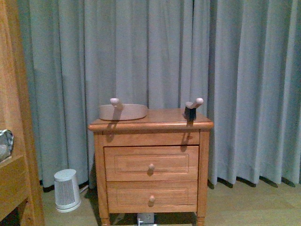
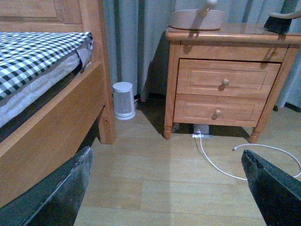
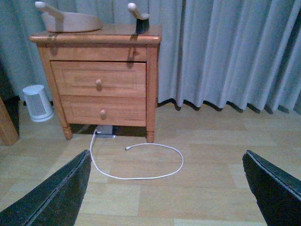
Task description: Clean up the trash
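Note:
The trash is out of view in every frame. A beige dustpan [image 1: 123,111] [image 2: 197,18] [image 3: 70,21] lies on top of the wooden nightstand [image 1: 150,165], with a small black-bristled brush [image 1: 191,110] [image 3: 139,19] [image 2: 282,21] beside it. My left gripper [image 2: 167,188] hangs open above bare wooden floor, nothing between its dark fingers [image 2: 61,193]. My right gripper [image 3: 167,188] is open too, over the floor in front of the nightstand [image 3: 101,84], its fingers [image 3: 275,188] wide apart. Neither gripper shows in the front view.
A white cable [image 3: 141,162] [image 2: 221,165] loops across the floor from under the nightstand. A small white heater [image 1: 67,189] [image 2: 123,100] [image 3: 37,102] stands to its left. A bed with a checked mattress [image 2: 33,56] and wooden frame [image 2: 51,127] is further left. Grey curtains [image 1: 155,52] hang behind.

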`<state>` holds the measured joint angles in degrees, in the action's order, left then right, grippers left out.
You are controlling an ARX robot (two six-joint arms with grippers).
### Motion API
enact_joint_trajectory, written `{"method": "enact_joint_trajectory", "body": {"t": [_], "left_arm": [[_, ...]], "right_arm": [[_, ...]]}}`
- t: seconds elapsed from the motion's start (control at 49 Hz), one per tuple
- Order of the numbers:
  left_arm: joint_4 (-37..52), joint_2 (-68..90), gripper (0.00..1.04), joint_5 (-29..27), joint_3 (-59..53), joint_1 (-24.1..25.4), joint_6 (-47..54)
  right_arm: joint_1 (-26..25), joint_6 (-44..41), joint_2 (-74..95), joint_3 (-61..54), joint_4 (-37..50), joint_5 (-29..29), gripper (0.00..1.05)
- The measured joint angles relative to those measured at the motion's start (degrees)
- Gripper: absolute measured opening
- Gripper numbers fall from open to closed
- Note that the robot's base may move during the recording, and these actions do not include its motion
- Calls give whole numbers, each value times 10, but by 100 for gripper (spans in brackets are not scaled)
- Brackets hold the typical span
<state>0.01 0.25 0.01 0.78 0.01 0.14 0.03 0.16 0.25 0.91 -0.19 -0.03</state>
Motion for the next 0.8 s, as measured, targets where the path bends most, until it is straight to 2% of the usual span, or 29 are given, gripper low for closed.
{"method": "enact_joint_trajectory", "body": {"t": [0.795], "left_arm": [[0, 0, 97, 0, 0, 0, 0]], "right_arm": [[0, 0, 0, 0, 0, 0, 97]]}}
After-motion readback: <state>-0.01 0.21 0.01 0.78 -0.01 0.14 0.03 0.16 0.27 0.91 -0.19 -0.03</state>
